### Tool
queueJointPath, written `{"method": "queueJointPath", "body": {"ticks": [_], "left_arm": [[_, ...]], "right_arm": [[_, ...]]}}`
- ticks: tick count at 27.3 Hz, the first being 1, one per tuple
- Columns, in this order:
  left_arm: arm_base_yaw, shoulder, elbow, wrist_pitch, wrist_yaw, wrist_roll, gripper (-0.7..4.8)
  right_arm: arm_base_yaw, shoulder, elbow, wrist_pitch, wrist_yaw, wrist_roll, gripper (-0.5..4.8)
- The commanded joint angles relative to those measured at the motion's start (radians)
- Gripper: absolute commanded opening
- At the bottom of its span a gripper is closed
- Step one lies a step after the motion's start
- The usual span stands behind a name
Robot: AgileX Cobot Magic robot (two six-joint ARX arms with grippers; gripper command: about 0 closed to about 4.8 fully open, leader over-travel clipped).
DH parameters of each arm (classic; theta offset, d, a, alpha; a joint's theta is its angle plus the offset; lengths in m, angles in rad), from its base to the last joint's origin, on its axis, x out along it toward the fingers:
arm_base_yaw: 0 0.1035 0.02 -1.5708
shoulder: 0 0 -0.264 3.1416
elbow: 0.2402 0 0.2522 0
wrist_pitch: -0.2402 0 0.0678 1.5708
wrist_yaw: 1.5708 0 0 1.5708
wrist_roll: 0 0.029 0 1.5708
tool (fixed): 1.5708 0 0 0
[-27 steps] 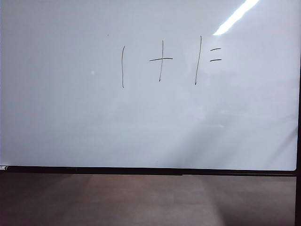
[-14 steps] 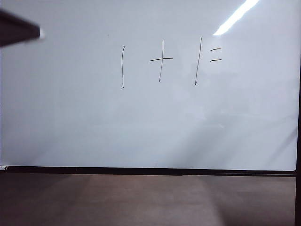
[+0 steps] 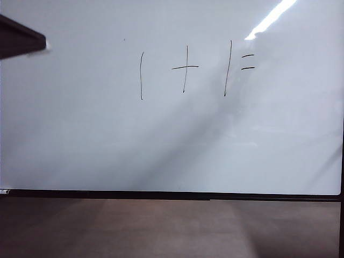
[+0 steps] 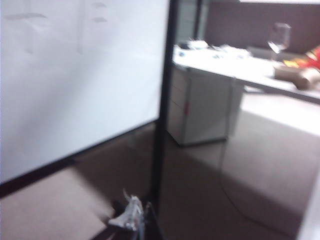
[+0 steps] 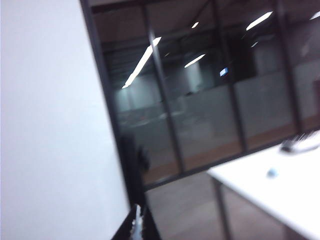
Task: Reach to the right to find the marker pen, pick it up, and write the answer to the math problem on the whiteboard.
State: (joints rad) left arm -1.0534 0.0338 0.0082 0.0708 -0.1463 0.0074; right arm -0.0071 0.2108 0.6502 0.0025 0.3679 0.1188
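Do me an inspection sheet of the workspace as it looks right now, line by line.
Surface: whiteboard, glossy, black frame, bearing the sum "1 + 1 =".
Job's things: marker pen nothing seen; answer not yet written, the space right of the equals sign is bare.
Clutter: dark shape at the exterior view's upper left edge, probably part of the left arm.
Grippers: left gripper near the board's lower corner, blurred, state unclear; right gripper beside the board's edge, shut, nothing seen in it.
Cables: thin dark line on the floor, possibly a cable.
Surroundings: white cabinet, desk with a stemmed glass, glass partition, white table.
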Motion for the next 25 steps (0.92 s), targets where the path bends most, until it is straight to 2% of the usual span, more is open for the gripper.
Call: {"method": "queueJointPath", "body": {"ticks": [1,6,9,13,18,21,25], "left_arm": [[0.003,0.055,0.015,0.006,0.046,0.003,-0.04],[0.003,0.187,0.084,0.043,0.029,0.004,-0.04],[0.003,0.3,0.169,0.085,0.027,0.004,-0.04],[0.002,0.505,0.329,0.136,0.027,0.004,-0.04],[0.002,0.855,0.593,0.157,0.035,0.004,-0.04],[0.003,1.082,0.765,0.188,0.056,0.003,-0.04],[0.016,1.37,1.002,0.238,0.121,0.004,-0.04]], "right_arm": [[0.0,0.153,0.149,0.007,0.012,-0.108,-0.02],[-0.002,0.392,0.322,0.049,0.011,-0.177,-0.01],[-0.022,0.506,0.359,0.115,-0.004,-0.176,-0.01],[-0.104,0.64,0.36,0.193,-0.068,-0.151,-0.01],[-0.274,0.813,0.357,0.223,-0.187,-0.034,-0.01],[-0.381,0.918,0.356,0.243,-0.32,0.025,-0.01],[-0.462,1.025,0.356,0.277,-0.45,0.038,-0.01]]}}
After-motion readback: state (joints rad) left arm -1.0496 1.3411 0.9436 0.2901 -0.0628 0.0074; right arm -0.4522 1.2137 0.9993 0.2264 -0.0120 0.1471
